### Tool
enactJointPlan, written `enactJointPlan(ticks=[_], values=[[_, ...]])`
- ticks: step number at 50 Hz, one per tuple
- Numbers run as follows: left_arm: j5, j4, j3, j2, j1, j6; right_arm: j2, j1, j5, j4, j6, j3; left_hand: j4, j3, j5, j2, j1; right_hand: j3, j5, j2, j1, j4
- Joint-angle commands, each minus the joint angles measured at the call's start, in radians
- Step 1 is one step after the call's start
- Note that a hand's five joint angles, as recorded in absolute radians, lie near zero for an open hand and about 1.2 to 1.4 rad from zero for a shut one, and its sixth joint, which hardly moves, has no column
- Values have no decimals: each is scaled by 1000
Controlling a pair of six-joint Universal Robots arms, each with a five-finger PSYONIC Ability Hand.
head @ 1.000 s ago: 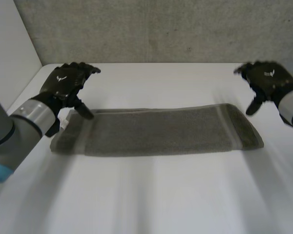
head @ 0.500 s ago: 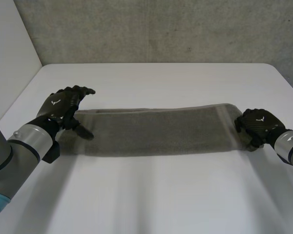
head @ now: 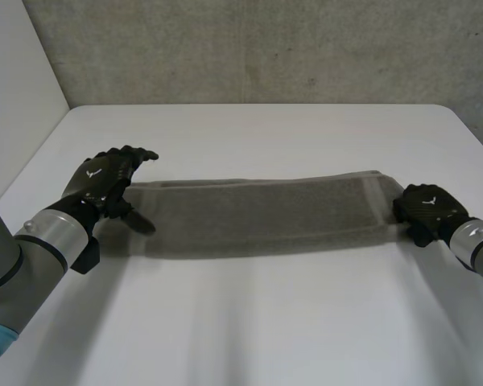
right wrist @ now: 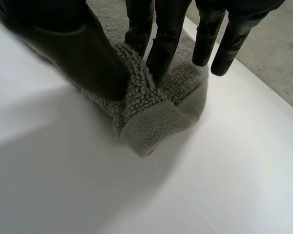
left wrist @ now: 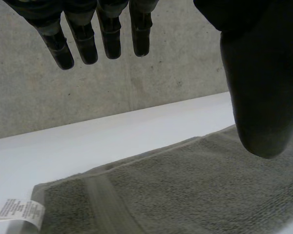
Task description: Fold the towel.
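the towel (head: 258,217), laid across the table (head: 258,330), is pinched at its 3 o'clock end by the right hand (head: 425,211), the left hand (head: 103,178) held unclenched over its 9 o'clock end, presumably for folding.

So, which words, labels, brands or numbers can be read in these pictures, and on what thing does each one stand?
No text can be read as words.
White tag at a corner of the grey towel: printed lines, too small to read.
Back of the left robot hand and of the right robot hand: a small white emblem on each, a sign without letters.
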Motion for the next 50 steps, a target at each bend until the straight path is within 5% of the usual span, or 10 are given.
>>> enactJointPlan(ticks=[1, 9, 18, 29, 36, 47, 49, 50], values=[[-3, -2, 0, 1, 3, -1, -11, -66, -13, -2, 0, -5, -56, -42, -45, -65, -107, -51, 89, 105, 111, -78], [-6, -3, -2, 3, 5, -1, -68, -217, -5, 16, -32, -89, -56, -42, -45, -65, -107, -51, 89, 105, 111, -78], [-6, -5, -6, 7, 11, -1, -176, -171, -8, 148, -67, -205, -56, -42, -45, -65, -107, -51, 89, 105, 111, -78], [-6, -3, -8, 9, 11, -1, -205, 365, 64, 184, -69, -313, -56, -42, -45, -65, -107, -51, 89, 105, 111, -78], [-7, -3, -9, 9, 13, -1, -10, 744, 179, 179, -81, -433, -56, -42, -45, -65, -107, -51, 89, 105, 111, -78], [-32, -3, -9, 9, 14, -1, 231, 951, 254, 159, -118, -568, -56, -42, -45, -65, -107, -51, 89, 105, 111, -78], [-30, -3, -14, 9, 14, 1, 228, 956, 276, 153, -102, -559, -56, -42, -48, -68, -110, -51, -512, -496, -490, -78], [-30, -3, -14, 9, 14, 1, 228, 956, 276, 153, -102, -559, -56, -42, -48, -68, -110, -51, -514, -499, -493, -78]])
